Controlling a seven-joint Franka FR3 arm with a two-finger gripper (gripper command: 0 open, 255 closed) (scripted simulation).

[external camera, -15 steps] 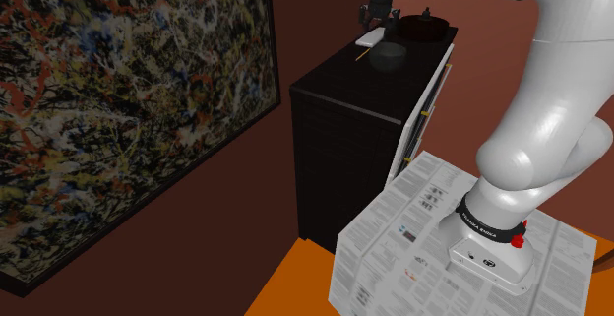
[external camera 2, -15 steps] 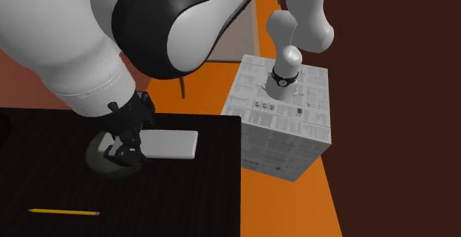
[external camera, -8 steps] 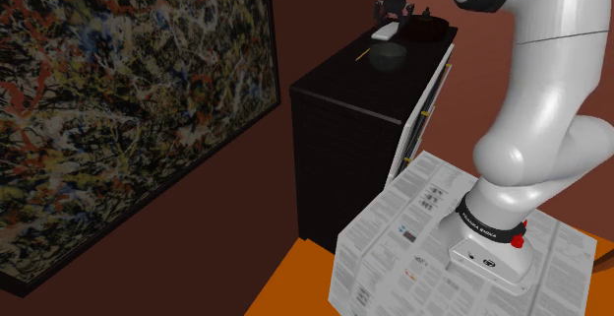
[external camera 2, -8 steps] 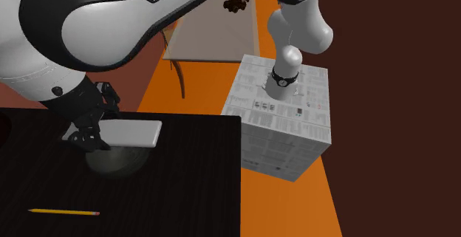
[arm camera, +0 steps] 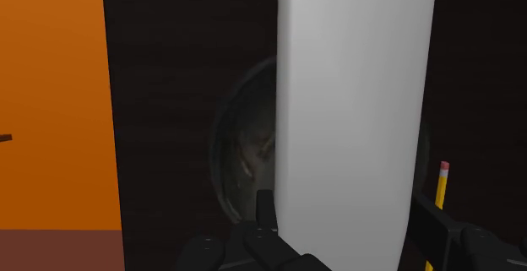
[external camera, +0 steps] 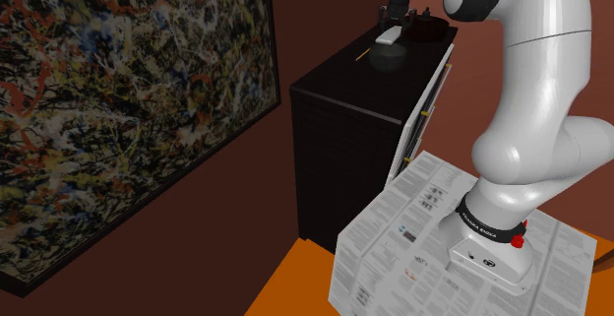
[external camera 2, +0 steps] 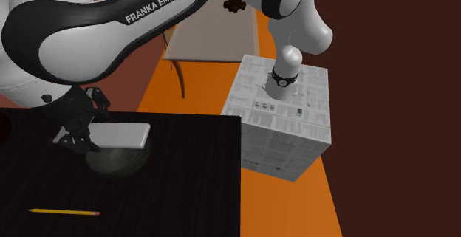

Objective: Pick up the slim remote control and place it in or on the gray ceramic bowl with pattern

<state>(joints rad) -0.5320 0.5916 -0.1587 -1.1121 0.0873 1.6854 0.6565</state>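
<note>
The gripper [arm camera: 344, 203] is clamped on the remote [arm camera: 355, 117], one black finger on each long edge near its end. The remote is a plain pale slab that juts out flat beyond the fingertips. Directly beneath it lies the dark, patterned bowl [arm camera: 241, 155], whose rim curves out past one edge of the slab. A pencil [arm camera: 441, 185] lies just past the other edge.

In the second exterior view the remote [external camera 2: 118, 135] lies level across the bowl [external camera 2: 118, 162] on the black cabinet top [external camera 2: 192, 184]. It seems just above the rim, though whether it touches I cannot tell.

So the carry looks finished and placing is the step in hand. The next move calls for a short, level descent and then parting the fingers, with the slab centred so it does not tip off the rim. Farther off are the orange floor [external camera 2: 199, 88] and the newsprint-covered stand [external camera 2: 284, 125].
</note>
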